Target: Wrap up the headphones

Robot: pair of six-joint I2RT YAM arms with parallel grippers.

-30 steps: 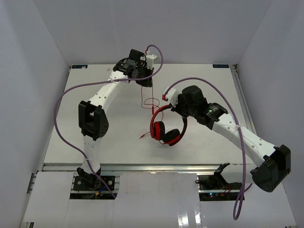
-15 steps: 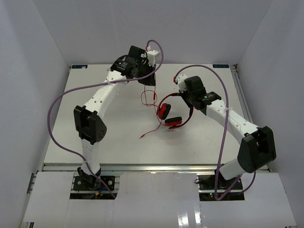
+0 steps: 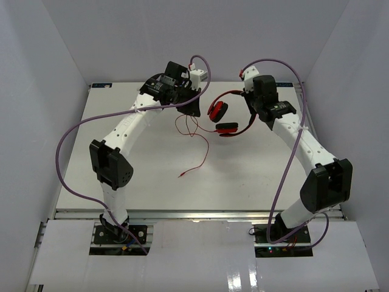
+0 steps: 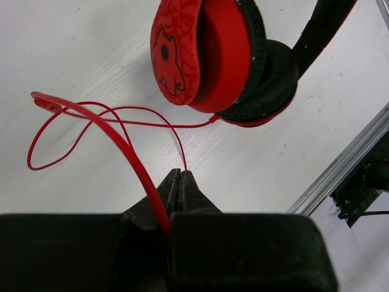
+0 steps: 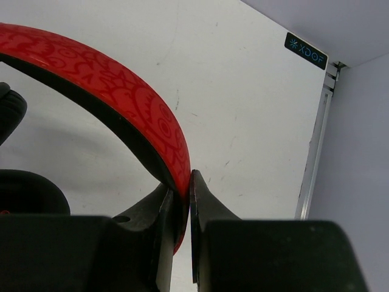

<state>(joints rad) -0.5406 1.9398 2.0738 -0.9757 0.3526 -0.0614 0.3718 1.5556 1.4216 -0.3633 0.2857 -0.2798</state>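
Swings rearward from mid-table, right gripper (image 5: 182, 185) clamped on the stiff band, surest hold, of seemingly light red plastic over-ear headphones (image 3: 217, 111) aloft near white table's (image 3: 152, 176) far edge, left gripper (image 4: 181, 173) pinching their limp thin red cord (image 4: 120, 139).

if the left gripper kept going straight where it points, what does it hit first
Likely the cord looped just past the left gripper, then the table; the ear cup sits beyond, depth unclear.
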